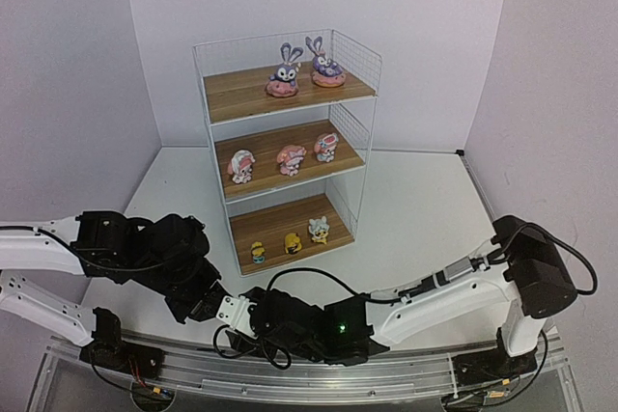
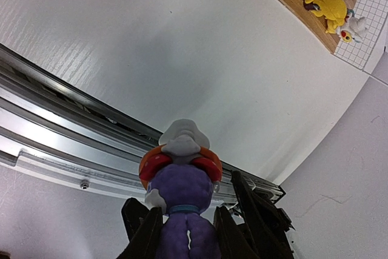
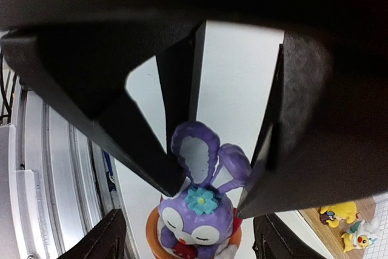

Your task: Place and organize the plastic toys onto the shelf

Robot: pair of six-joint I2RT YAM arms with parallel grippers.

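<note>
The shelf (image 1: 241, 94) stands at the table's back. Two purple bunnies (image 1: 284, 74) sit on its top board, three pink-and-white figures (image 1: 292, 158) on the middle, three small yellow/white ones (image 1: 293, 242) on the bottom. My left gripper (image 1: 214, 308) (image 2: 185, 238) is shut on the ears of the third purple bunny (image 2: 182, 186) near the table's front edge. In the right wrist view this bunny (image 3: 197, 210) faces the camera. My right gripper (image 1: 241, 317) (image 3: 191, 244) is open, one finger on each side of its orange base, apart from it. The bunny is hidden in the top view.
A metal rail (image 1: 290, 373) (image 2: 60, 131) runs along the near table edge just beneath both grippers. The white table (image 1: 415, 229) stretches between the grippers and the shelf. Walls close the back and sides. The bottom board's yellow toys (image 2: 330, 7) show in the left wrist view.
</note>
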